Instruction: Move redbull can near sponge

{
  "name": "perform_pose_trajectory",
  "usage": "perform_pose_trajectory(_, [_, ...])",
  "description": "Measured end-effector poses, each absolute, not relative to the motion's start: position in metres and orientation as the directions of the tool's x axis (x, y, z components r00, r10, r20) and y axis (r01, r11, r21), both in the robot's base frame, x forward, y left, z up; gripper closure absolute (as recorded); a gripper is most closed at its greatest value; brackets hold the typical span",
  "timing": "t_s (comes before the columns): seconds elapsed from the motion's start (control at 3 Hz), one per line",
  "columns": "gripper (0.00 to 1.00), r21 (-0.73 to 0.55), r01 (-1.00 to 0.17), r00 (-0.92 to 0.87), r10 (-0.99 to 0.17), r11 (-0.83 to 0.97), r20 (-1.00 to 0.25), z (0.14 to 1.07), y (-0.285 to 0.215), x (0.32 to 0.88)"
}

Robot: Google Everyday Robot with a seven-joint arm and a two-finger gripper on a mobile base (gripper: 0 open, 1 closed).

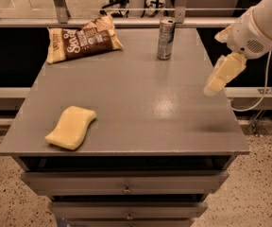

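The redbull can [165,39] stands upright at the far middle of the grey table [140,103], a slim silver can with bluish markings. The pale yellow sponge [71,127] lies flat near the front left corner, far from the can. My gripper [219,77] hangs above the table's right edge, to the right of and nearer than the can, with cream-coloured fingers [225,71] pointing down and left. It holds nothing.
A brown snack bag [81,38] lies at the far left corner. A metal rail and posts [126,11] run behind the table. Drawers [126,188] sit below the tabletop. A cable [261,96] hangs at the right.
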State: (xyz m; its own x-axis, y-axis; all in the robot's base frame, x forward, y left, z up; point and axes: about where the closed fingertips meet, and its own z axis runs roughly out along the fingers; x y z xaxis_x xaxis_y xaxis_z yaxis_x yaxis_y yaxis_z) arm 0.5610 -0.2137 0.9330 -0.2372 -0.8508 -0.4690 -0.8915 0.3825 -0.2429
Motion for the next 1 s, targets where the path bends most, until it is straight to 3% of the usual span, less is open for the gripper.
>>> perform_pose_trajectory(0.33, [0.0, -0.232, -0.862, -0.242, -0.768, 0.451, -0.592, 0.922, -0.205, 0.622])
perform_pose_trajectory(1.0, [0.0, -0.219, -0.852, -0.239, -0.725, 0.476, -0.646, 0.917, -0.201, 0.634])
